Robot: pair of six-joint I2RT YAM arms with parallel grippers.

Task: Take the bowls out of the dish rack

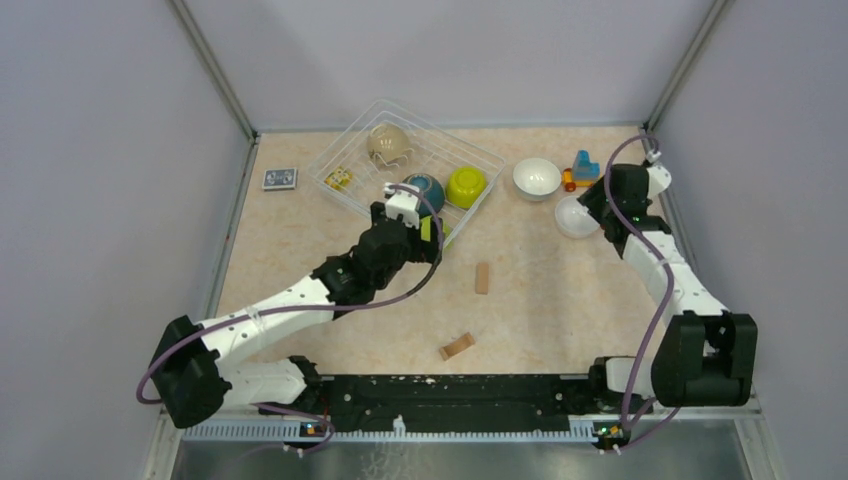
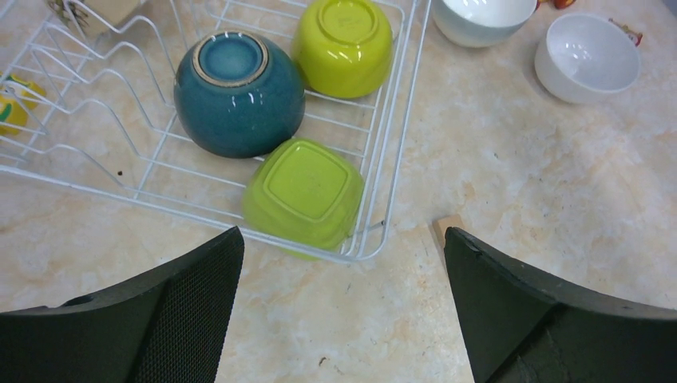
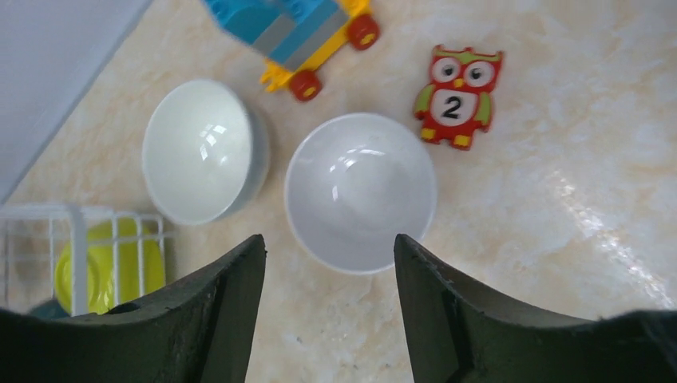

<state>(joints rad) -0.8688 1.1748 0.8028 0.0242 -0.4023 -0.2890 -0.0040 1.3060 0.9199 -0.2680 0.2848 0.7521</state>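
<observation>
Left end effector (image 2: 343,239) gaping wide by square lime green bowl (image 2: 303,191) in dish rack (image 2: 405,112) corner; right end effector (image 3: 327,243) parted, at white bowl (image 3: 359,191) on bench (image 3: 559,239).

Top view: bright, even light from overhead. No hard shadows, only a faint soft one under the left arm (image 1: 270,315) on the table (image 1: 540,320). Sharp across the frame.

Left wrist view: small white highlights on the glossy teal bowl (image 2: 239,96) and the round lime bowl (image 2: 343,44). The dark fingers (image 2: 176,319) of the left gripper (image 2: 343,233) are crisp-edged, their fine texture visible.

Right wrist view: a broad pale sheen streaks the table at right. Bright glints sit inside the nearer white bowl (image 3: 359,191) and the farther white bowl (image 3: 203,152). The toy car (image 3: 295,32) at the top edge is slightly blurred.
</observation>
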